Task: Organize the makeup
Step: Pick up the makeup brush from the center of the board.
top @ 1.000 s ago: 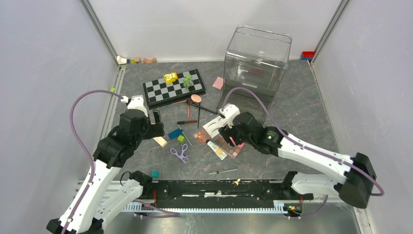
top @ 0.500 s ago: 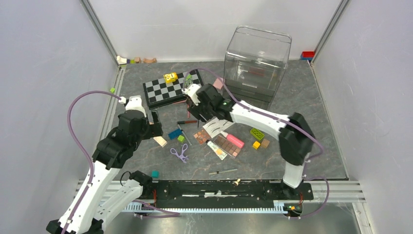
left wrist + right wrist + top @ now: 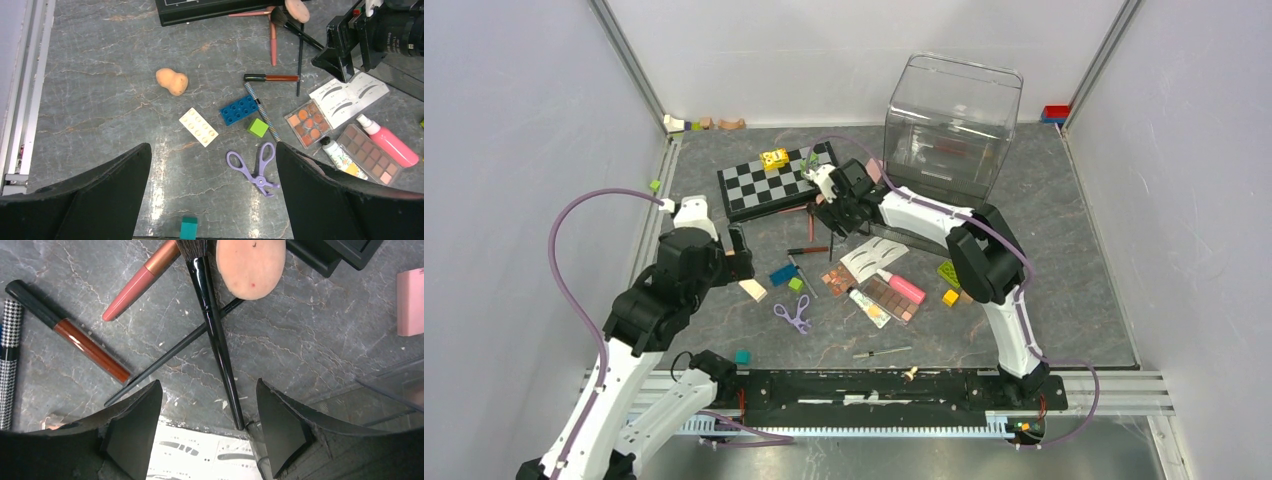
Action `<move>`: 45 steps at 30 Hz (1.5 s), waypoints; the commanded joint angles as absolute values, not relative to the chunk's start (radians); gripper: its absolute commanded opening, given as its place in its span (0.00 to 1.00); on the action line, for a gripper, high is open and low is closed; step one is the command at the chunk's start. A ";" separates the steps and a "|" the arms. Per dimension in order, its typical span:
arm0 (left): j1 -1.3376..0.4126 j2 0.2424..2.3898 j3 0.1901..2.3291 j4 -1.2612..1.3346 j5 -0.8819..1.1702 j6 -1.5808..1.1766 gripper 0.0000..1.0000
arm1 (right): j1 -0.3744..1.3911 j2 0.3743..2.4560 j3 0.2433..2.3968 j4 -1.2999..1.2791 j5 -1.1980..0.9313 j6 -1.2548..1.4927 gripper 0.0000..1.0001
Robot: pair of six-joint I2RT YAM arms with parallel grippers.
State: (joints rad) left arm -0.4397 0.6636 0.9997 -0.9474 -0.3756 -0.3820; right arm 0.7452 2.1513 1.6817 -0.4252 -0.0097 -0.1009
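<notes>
Though spread apart above the crossed black brushes (image 3: 215, 330) by the near edge of the chessboard (image 3: 764, 185), grips nothing with the right gripper (image 3: 206, 390). Hovers at left with the left gripper (image 3: 212, 147) wide apart, empty, near a peach sponge (image 3: 171, 81). Mid-table: lash card (image 3: 874, 258), eyeshadow palette (image 3: 892, 298), pink tube (image 3: 906, 288), purple curler (image 3: 795, 315). Farther off, beside the clear box (image 3: 952, 120), possibly a pink sponge (image 3: 872, 170).

There are two eyeshadow palettes (image 3: 370, 160), two tubes (image 3: 388, 145), one lash card (image 3: 350, 97) and one purple curler (image 3: 256, 167). One egg-shaped peach sponge (image 3: 171, 81), one round puff (image 3: 250, 265) and one chessboard (image 3: 754, 185) also show.
</notes>
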 commanded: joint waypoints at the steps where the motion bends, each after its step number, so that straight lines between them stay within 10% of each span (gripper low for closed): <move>1: -0.436 0.683 1.005 -0.915 -0.419 -0.324 1.00 | 0.743 2.186 1.740 -0.342 -0.041 -0.063 0.76; 13: -0.436 0.646 0.960 -0.874 -0.422 -0.316 1.00 | 0.730 2.309 1.839 -0.302 -0.040 -0.025 0.66; 28: -0.436 0.639 0.956 -0.871 -0.430 -0.314 1.00 | 0.736 2.286 1.774 -0.232 -0.127 0.046 0.19; 45: -0.433 0.643 0.954 -0.868 -0.424 -0.311 1.00 | 0.773 1.997 1.583 -0.216 -0.079 0.008 0.16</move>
